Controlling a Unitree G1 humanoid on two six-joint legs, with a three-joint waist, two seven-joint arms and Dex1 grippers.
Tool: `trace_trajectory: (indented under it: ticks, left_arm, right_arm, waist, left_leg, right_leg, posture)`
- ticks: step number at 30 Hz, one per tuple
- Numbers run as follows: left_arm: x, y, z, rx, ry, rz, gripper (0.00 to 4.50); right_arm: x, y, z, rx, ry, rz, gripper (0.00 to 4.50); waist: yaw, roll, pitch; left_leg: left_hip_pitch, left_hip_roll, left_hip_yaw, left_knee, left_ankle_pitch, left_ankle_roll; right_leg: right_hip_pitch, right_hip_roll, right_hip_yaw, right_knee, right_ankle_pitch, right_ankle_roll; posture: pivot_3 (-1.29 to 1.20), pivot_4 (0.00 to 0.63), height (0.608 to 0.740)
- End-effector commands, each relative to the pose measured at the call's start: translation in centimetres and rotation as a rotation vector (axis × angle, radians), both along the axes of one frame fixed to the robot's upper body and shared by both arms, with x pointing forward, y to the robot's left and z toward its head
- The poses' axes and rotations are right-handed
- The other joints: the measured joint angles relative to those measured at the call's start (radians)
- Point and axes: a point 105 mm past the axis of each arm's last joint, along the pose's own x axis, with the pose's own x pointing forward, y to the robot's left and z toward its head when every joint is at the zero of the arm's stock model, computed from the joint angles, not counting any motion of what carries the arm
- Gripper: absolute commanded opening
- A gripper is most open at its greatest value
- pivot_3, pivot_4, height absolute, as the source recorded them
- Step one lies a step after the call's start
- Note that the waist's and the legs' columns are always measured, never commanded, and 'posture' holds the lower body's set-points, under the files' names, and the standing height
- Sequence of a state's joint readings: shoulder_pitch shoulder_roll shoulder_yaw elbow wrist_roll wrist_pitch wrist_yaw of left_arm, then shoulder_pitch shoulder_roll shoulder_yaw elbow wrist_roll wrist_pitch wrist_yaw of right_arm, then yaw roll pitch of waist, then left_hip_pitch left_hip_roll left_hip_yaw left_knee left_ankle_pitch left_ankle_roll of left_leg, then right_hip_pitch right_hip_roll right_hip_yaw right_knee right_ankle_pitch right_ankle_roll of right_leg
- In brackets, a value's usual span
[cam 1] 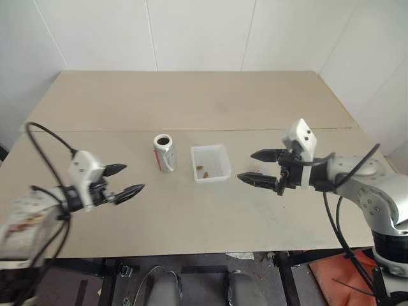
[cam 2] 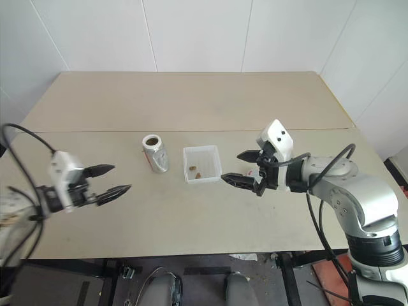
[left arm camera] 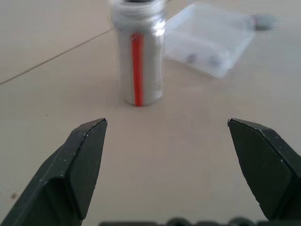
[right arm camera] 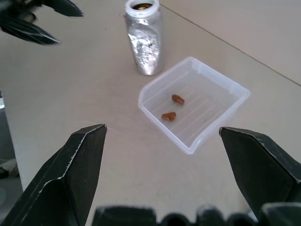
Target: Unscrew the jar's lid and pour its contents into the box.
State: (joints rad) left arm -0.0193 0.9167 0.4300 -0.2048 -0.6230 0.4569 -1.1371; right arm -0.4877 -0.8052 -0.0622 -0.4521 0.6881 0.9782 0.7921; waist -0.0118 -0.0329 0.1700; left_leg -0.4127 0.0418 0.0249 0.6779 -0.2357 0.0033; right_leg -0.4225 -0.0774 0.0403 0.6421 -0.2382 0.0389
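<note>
A beige desk point(cam 1: 191, 102) with three things on it.
The open jar point(cam 1: 164, 152) stands upright near the desk's middle; the box point(cam 1: 210, 163) lies just beside it, apart, toward the right edge.

Silver jar point(right arm camera: 144, 43), red stripe; translucent white box point(right arm camera: 225, 84).

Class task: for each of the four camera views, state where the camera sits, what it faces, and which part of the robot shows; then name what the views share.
Left eye and right eye views: on the head, looking forward and down at the table; both arms show, with the left end effector and right end effector open.
Left wrist view: on the left wrist, facing the jar; its two fingers show.
Right wrist view: on the right wrist, facing the box and contents; its fingers show.
Shared: every view shows the uncapped jar and box.
</note>
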Motion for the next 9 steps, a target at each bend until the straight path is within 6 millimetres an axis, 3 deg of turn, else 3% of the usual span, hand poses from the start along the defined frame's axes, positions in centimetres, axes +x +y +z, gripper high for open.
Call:
trace_trajectory:
  ticks: [1,5,9]
  left_arm:
    - [-2.0,0.7,3.2,0.016,-0.047,-0.121,4.45]
    - [-2.5,1.9,4.5,0.022,-0.058,-0.113,4.45]
    - [-2.3,1.6,4.3,0.015,-0.064,-0.12,4.45]
  right_arm:
    - [0.0,-1.1,1.6,-0.004,-0.1,-0.012,4.5]
    - [0.1,-1.8,1.7,-0.022,-0.114,-0.026,4.5]
    - [-0.3,-2.1,1.5,-0.032,-0.118,-0.03,4.5]
  waist:
    - [0.002,0.0,0.0]
    - [0.0,0.0,0.0]
    - [-0.001,0.0,0.0]
  left_leg:
    - [0.0,0.0,0.0,0.0,0.0,0.0]
    - [0.001,0.0,0.001,-0.001,0.0,0.0]
    - [0.001,0.001,0.001,-0.001,0.0,0.0]
  right_leg:
    - [0.0,0.0,0.0,0.0,0.0,0.0]
    - [0.001,0.0,0.0,0.0,0.0,0.0]
    - [0.0,0.001,0.001,0.0,0.0,0.0]
  posture:
    - [0.0,0.15,0.74]
    - [0.0,0.15,0.74]
    - [0.0,0.15,0.74]
